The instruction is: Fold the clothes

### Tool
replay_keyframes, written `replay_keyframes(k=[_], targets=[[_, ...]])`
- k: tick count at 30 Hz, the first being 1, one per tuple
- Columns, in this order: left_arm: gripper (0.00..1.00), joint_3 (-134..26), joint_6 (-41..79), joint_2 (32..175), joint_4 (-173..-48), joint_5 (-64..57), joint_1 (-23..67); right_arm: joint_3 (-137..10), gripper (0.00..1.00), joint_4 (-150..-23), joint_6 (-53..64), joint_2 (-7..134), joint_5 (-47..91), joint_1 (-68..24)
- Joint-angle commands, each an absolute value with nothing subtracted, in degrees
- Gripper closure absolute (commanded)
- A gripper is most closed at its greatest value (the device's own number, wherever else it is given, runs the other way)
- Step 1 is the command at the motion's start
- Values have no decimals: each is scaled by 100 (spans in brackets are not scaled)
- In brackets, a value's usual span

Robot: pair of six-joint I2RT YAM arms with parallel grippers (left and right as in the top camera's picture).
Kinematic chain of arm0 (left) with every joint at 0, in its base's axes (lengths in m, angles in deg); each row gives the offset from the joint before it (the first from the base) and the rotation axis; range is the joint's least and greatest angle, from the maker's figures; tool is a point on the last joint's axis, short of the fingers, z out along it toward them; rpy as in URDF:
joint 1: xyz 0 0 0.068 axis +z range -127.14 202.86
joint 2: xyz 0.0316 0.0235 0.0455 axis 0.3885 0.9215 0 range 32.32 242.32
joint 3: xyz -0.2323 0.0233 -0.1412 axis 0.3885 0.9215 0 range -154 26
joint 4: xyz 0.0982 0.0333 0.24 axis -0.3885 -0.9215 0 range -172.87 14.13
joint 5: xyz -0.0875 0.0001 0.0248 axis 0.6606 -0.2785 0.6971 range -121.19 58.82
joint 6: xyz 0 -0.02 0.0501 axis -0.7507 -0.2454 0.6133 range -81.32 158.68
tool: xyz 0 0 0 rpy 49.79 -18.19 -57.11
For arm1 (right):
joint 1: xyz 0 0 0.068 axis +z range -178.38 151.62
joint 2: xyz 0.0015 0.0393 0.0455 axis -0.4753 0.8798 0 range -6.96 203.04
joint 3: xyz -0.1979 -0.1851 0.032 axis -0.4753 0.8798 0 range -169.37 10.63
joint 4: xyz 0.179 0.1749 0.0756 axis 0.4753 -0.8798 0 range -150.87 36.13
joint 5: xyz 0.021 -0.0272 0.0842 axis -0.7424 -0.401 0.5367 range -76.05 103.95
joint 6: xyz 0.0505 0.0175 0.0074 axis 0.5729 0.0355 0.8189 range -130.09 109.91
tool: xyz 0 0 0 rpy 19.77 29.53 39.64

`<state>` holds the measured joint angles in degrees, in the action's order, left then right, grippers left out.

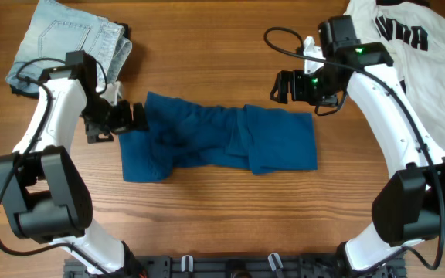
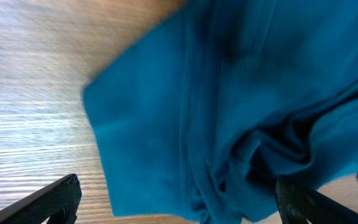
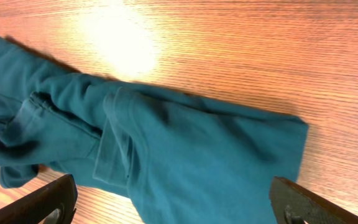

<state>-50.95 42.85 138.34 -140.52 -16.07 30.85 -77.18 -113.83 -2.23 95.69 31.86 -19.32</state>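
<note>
The dark-blue shirt [image 1: 219,143] lies mid-counter as a long rumpled band of soft knit, bunched into thick folds at its middle, with its right end squared off. The counter [image 1: 207,46] is glossy grained wood. I have my left claw [image 1: 135,117] spread wide at the shirt's left edge, and my right claw [image 1: 278,87] equally wide and empty near its upper right. A white lettered shirt [image 1: 419,54] lies far right, faded denim [image 1: 68,38] far left.

Rumpled blue shirt [image 2: 241,106] on wood table [image 2: 30,93]
</note>
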Motion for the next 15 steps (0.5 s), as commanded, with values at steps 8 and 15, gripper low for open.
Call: replay_keyframes(k=[8,15], targets=[[0,-4037,5004,13812,-12957,-1572,3214,-7797,0,-11477,-551,9482,2869,-1951],[0,-3409,5176,13812,-12375,-2020,3325,-7797,0,-11457,-560,9482,2869,-1951]])
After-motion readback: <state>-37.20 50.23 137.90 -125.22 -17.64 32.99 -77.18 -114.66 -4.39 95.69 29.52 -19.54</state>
